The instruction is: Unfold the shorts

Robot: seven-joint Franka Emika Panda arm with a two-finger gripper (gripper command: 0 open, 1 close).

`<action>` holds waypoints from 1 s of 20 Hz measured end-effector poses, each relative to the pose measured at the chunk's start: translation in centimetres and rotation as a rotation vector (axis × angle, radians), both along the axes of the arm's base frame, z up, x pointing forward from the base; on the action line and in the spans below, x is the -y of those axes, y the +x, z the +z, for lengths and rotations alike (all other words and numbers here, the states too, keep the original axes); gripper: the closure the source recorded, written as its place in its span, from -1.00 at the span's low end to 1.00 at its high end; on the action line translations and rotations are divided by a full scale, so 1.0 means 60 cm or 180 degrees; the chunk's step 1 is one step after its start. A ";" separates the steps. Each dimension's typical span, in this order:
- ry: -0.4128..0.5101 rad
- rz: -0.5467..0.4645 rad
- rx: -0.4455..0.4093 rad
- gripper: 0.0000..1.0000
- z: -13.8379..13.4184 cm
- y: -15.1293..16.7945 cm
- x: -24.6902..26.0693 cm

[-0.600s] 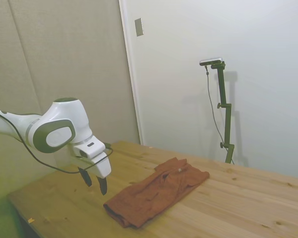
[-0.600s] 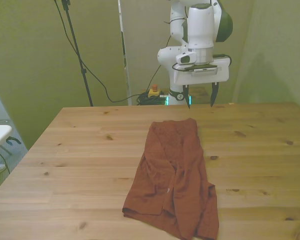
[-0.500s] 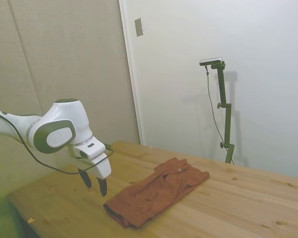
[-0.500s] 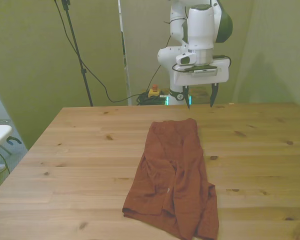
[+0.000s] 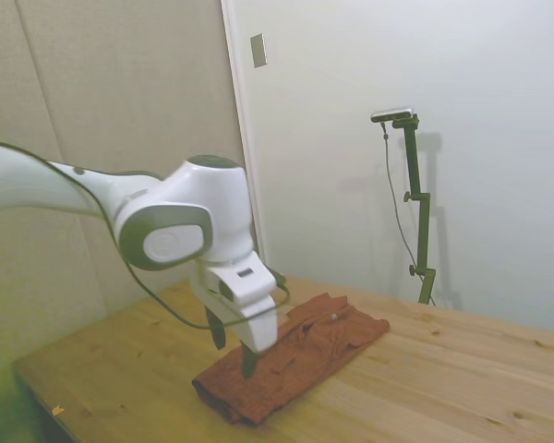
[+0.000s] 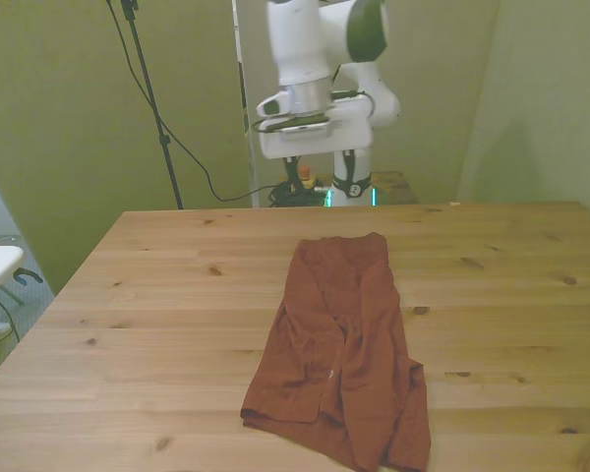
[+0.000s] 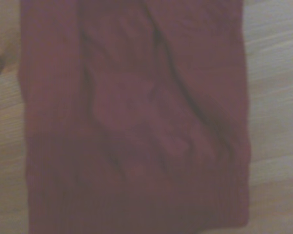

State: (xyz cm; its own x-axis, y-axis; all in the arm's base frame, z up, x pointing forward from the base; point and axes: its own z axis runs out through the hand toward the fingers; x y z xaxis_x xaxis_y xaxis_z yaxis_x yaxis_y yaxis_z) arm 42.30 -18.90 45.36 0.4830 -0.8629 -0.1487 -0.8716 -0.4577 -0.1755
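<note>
The white arm's tool (image 5: 233, 343), fingers apart, is hovering over the folded rust-orange cloth shorts (image 6: 342, 346); it should be pinching only the top layer's edge.

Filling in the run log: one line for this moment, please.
gripper: open, empty, raised above table | shorts: folded, flat on table, untouched | phase: approach

A wooden table (image 5: 425, 369) with knotty pale planks fills the foreground. Behind it, in the side view, a beige panelled wall (image 5: 120, 92) meets a plain white wall (image 5: 499, 138) carrying a small grey switch plate (image 5: 258, 50). The front view shows olive-tinted walls (image 6: 59, 118) and a dark cable (image 6: 177, 147).
</note>
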 end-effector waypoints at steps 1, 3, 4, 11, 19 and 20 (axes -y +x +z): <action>0.0165 -0.0002 -0.0017 -1.00 -0.017 0.003 0.033; 0.0487 0.0034 -0.0044 -1.00 -0.058 0.013 0.093; 0.0651 0.0058 -0.0070 -1.00 -0.080 0.019 0.118; 0.1049 0.0260 -0.0368 -1.00 -0.182 0.095 0.162; 0.1173 0.0465 -0.0432 -1.00 -0.183 0.103 0.115; 0.1188 0.0486 -0.0432 -1.00 -0.181 0.102 0.112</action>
State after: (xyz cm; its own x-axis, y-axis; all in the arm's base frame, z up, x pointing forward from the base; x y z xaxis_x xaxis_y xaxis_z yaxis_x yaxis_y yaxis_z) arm 48.41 -25.63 34.51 0.5558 -0.6578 -0.5084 -0.8253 -0.5101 -0.2422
